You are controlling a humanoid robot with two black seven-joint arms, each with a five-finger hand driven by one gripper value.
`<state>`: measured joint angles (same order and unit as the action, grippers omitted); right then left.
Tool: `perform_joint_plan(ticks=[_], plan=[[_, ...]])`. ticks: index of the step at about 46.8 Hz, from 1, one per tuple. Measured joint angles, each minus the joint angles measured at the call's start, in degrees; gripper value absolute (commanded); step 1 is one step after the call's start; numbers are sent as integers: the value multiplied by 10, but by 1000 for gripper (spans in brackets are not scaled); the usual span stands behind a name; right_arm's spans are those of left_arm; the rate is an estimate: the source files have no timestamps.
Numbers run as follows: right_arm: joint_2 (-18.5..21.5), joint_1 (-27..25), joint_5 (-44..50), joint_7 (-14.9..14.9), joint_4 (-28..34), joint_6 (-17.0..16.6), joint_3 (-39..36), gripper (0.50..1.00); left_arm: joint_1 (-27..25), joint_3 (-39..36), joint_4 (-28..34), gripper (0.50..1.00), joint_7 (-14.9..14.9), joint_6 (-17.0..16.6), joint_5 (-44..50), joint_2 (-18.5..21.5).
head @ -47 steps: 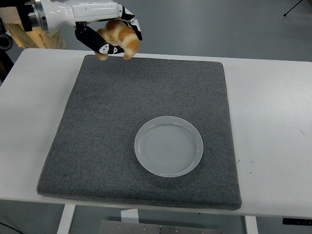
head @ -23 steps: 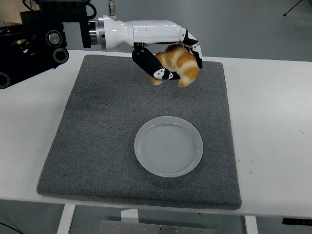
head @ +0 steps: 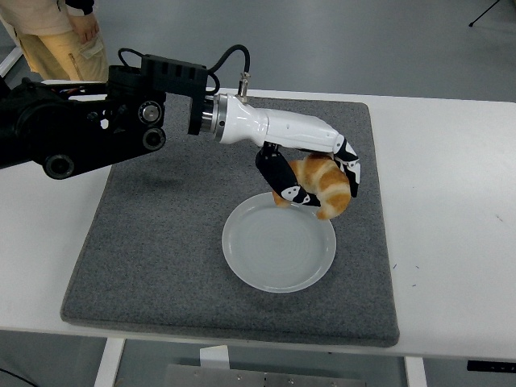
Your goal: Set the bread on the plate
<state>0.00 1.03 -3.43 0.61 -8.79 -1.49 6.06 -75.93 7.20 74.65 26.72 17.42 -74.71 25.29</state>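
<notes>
Bread [head: 321, 184], a golden-brown croissant with pale bands, is held in the left hand [head: 310, 173] above the far right rim of the plate [head: 266, 258]. The hand's fingers [head: 284, 179] are curled around the bread: the black thumb with white markings crosses its near left side, and the other black-tipped fingers wrap over its right end. The bread's lower right tip points down toward the plate rim, but whether it touches the plate cannot be told from this view. The plate is white, round and shallow, with nothing lying in it, and it sits on the near right part of the mat [head: 161, 226]. The mat is dark grey, roughly square, and covers the middle of the table [head: 451, 201], which is white. The left arm [head: 97, 125] enters from the left edge; its black upper section with round joints and a looped cable lies over the far left corner of the mat, and its white forearm [head: 274, 127] extends rightward and slightly toward the near edge, ending at the hand. The forearm casts a soft shadow on the mat beneath it. The right arm does not appear in the view. A person [head: 60, 36] in tan clothing stands beyond the far left corner of the table, with only the lower torso and one hand visible at the top edge.
</notes>
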Motion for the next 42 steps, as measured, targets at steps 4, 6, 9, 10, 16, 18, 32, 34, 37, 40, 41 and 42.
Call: perform_joint_plan(ticks=[4, 6, 9, 10, 16, 18, 32, 34, 37, 40, 41, 42], plan=[[0, 0, 0, 0, 0, 0, 0, 952, 0, -27, -12, 500, 0, 0, -17, -2], [0, 0, 0, 0, 0, 0, 0, 952, 3, -36, -16, 500, -1, -1, -28, -2], [0, 0, 0, 0, 0, 0, 0, 952, 6, -51, -21, 500, -1, -3, -41, -2], [0, 0, 0, 0, 0, 0, 0, 952, 7, -55, -23, 500, -1, -5, -45, -2], [0, 0, 0, 0, 0, 0, 0, 952, 21, -67, -30, 500, -2, -14, -56, -4], [0, 0, 0, 0, 0, 0, 0, 952, 27, -68, -34, 500, -3, -19, -61, -7], [0, 0, 0, 0, 0, 0, 0, 952, 47, -72, -51, 500, -4, -30, -80, -32], [0, 0, 0, 0, 0, 0, 0, 952, 48, -74, -53, 500, -4, -30, -84, -32], [0, 0, 0, 0, 0, 0, 0, 952, 49, -76, -57, 500, -5, -32, -101, -33], [0, 0, 0, 0, 0, 0, 0, 952, 50, -76, -61, 500, -5, -33, -114, -33], [0, 0, 0, 0, 0, 0, 0, 952, 51, -76, -63, 500, -5, -33, -115, -33], [0, 0, 0, 0, 0, 0, 0, 952, 52, -76, -64, 500, -5, -33, -116, -33]])
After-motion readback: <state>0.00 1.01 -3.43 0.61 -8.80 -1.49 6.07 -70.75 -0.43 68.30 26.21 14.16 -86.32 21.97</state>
